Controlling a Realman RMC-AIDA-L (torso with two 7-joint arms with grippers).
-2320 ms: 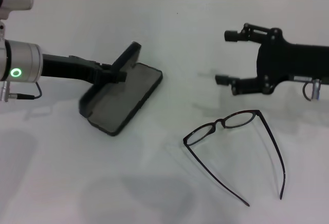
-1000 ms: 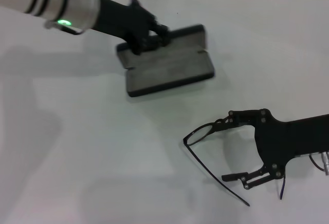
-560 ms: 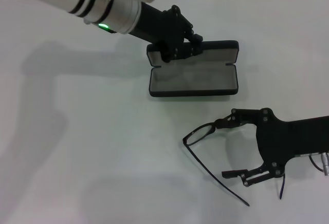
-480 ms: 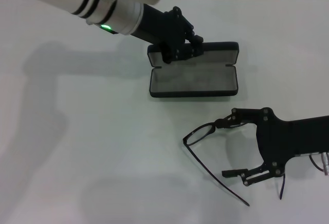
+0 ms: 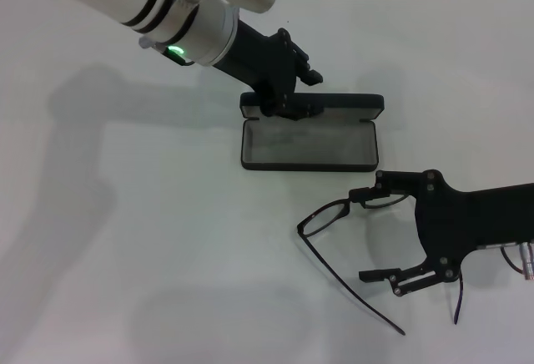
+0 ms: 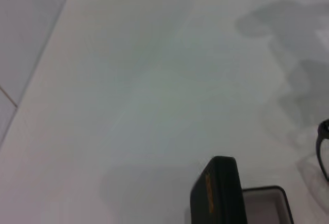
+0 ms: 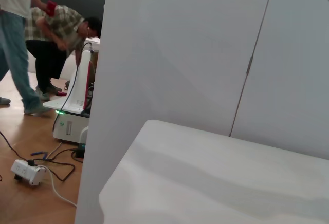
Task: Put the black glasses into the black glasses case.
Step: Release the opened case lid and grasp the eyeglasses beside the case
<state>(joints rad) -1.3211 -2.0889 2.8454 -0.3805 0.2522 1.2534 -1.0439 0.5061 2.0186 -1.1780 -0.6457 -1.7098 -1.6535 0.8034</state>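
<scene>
Head view, near to far. The black glasses (image 5: pixel 367 247) lie unfolded on the white bench (image 5: pixel 125 255) toward its near right corner, lenses facing the far edge and both temple arms running back toward the near edge. The right claw (image 5: pixel 377 236) reaches in from the right edge and sits low over the frame with its fingers spread wide: one fingertip (image 5: pixel 364 194) lies beside the right-hand lens, the other (image 5: pixel 371 277) between the two temple arms; whether either touches the glasses cannot be told. Just beyond the glasses, near the bench centre, the black glasses case (image 5: pixel 309 143) lies open, grey lining up, its lid raised along the far side. The left claw (image 5: pixel 288 97) has its fingers at that lid just left of its middle, opening to let go of the case. In the left wrist view the lid (image 6: pixel 218 193) shows edge-on with orange lettering
</scene>
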